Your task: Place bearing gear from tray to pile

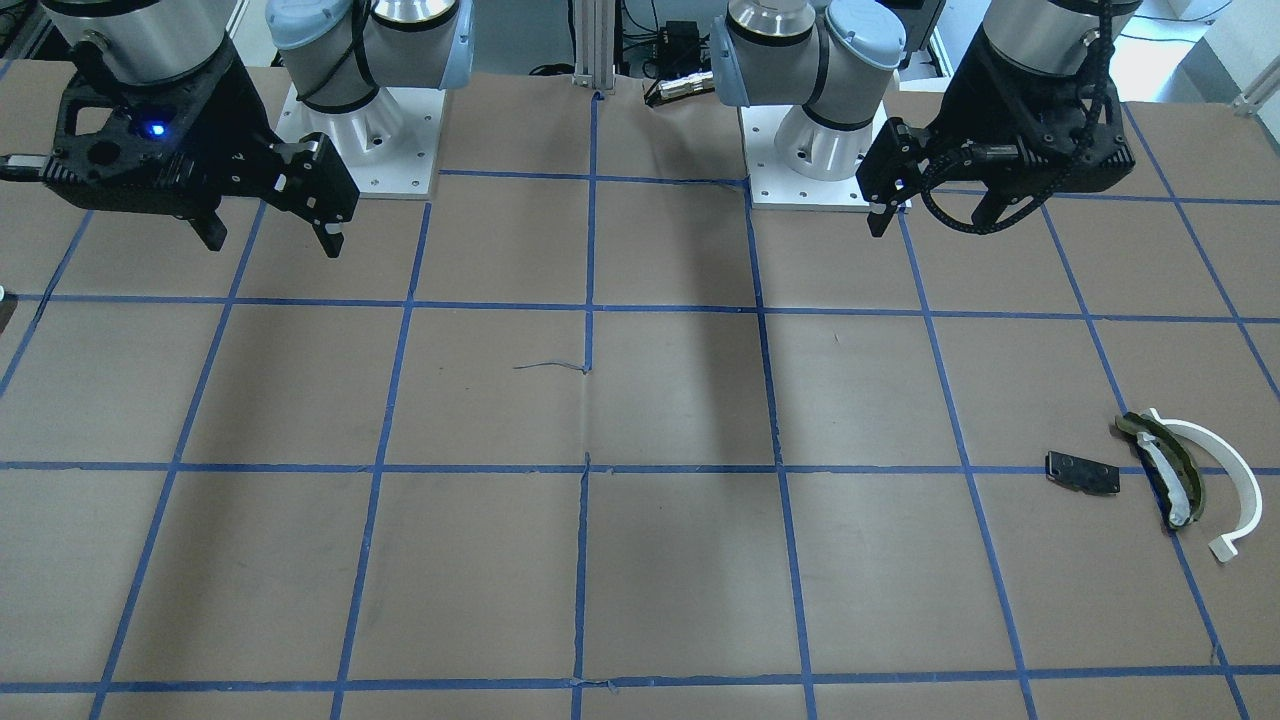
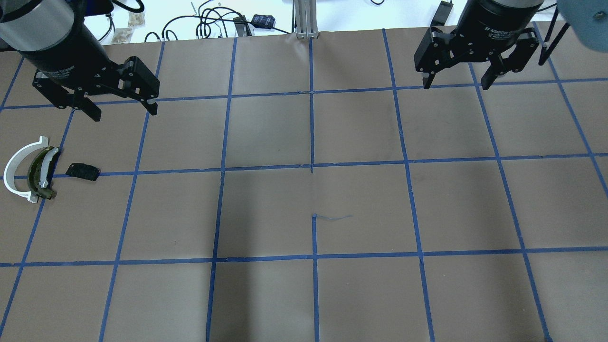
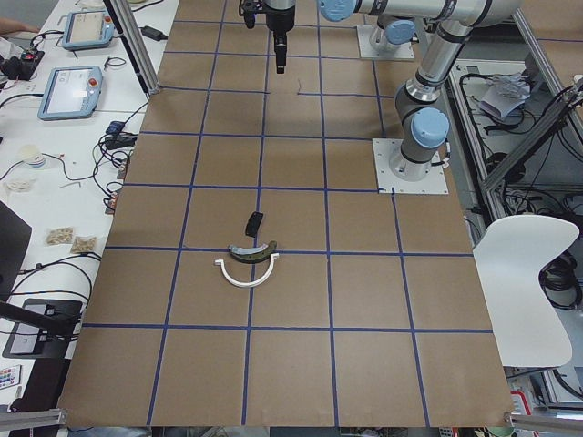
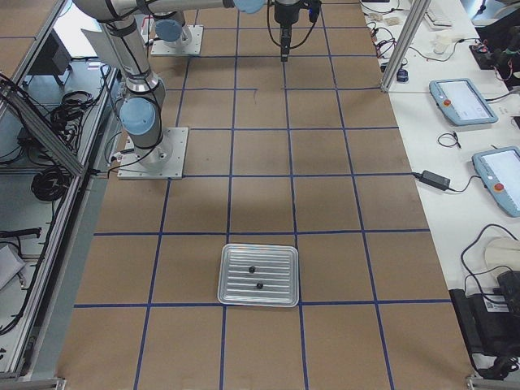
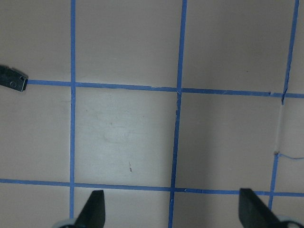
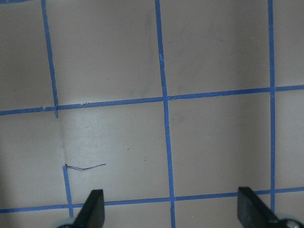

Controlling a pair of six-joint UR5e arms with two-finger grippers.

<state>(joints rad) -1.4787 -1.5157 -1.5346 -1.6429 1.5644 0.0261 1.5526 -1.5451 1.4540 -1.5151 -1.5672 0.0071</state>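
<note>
Left claw (image 2: 123, 113), right claw (image 2: 455, 86): spread, empty

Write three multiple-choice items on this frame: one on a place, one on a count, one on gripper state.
1. Where does the pile lie?
A. At the table's middle
B. Near the table's end on the robot's left
C. Near the table's end on the robot's right

2. How many small dark parts lie in the tray?
A. One
B. Two
C. Four

3. How do the left gripper and right gripper stand?
A. Both shut
B. Left shut on a part
C. Both open, empty

Answers:
1 B: the overhead view shows it at the left edge, below the left arm.
2 B: the right-side view shows two dark specks on the metal.
3 C: both wrist views show jaws wide apart, nothing between.
</note>
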